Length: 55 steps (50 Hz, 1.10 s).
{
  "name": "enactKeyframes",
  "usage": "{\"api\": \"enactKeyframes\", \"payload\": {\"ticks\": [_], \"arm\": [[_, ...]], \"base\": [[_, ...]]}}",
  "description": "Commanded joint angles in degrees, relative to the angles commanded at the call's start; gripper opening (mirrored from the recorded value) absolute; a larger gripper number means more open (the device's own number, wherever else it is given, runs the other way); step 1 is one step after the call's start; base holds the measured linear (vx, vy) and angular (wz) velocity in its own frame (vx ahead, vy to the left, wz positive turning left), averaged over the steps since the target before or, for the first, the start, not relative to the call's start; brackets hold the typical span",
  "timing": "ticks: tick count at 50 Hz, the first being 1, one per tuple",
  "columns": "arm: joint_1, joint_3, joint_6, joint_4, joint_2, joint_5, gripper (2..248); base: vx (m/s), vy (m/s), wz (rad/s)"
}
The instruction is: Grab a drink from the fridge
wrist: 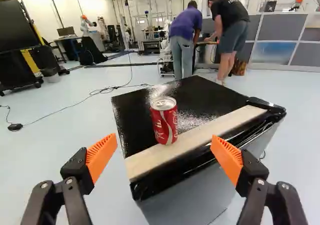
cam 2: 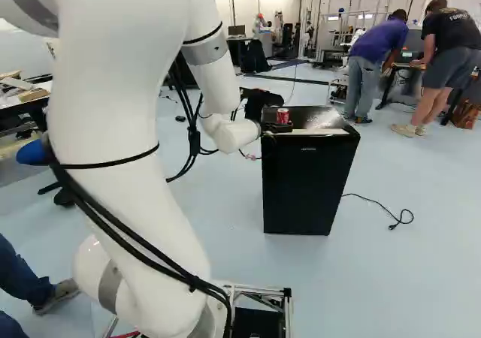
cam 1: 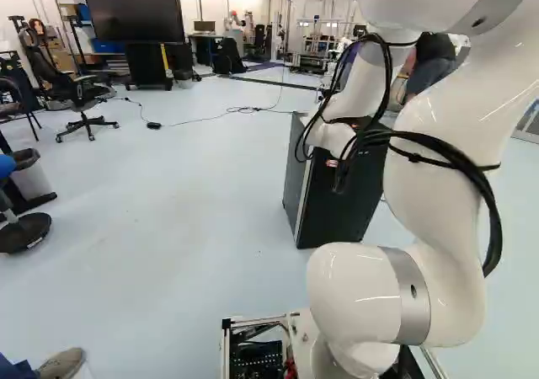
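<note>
Between the 2 fingers (wrist: 101, 155) of the gripper (cam 2: 282, 128), the room is free. Ahead of them the can (wrist: 165, 122) stands on the fridge (wrist: 200, 95), with free air at its 2 sides and above. Lower, the fridge itself blocks the way.

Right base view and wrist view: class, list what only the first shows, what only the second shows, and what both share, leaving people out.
Only the right base view shows the white arm, part of the base's metal frame and the plug of the cord on the floor.

Only the wrist view shows the orange pads of the open gripper and the large dark screen.

Both show the fridge, the red can standing on it, and the pale strip along its top.
</note>
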Motion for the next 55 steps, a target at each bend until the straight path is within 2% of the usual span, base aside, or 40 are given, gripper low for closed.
{"api": "enactKeyframes", "payload": {"ticks": [34, 55], "arm": [[0.90, -9.13, 0.00, -0.27, -11.31, 3.43, 247], [0.27, -13.34, 0.00, -0.27, -14.71, 5.39, 247]], "base": [[0.000, 0.000, 0.000], [0.000, 0.000, 0.000]]}}
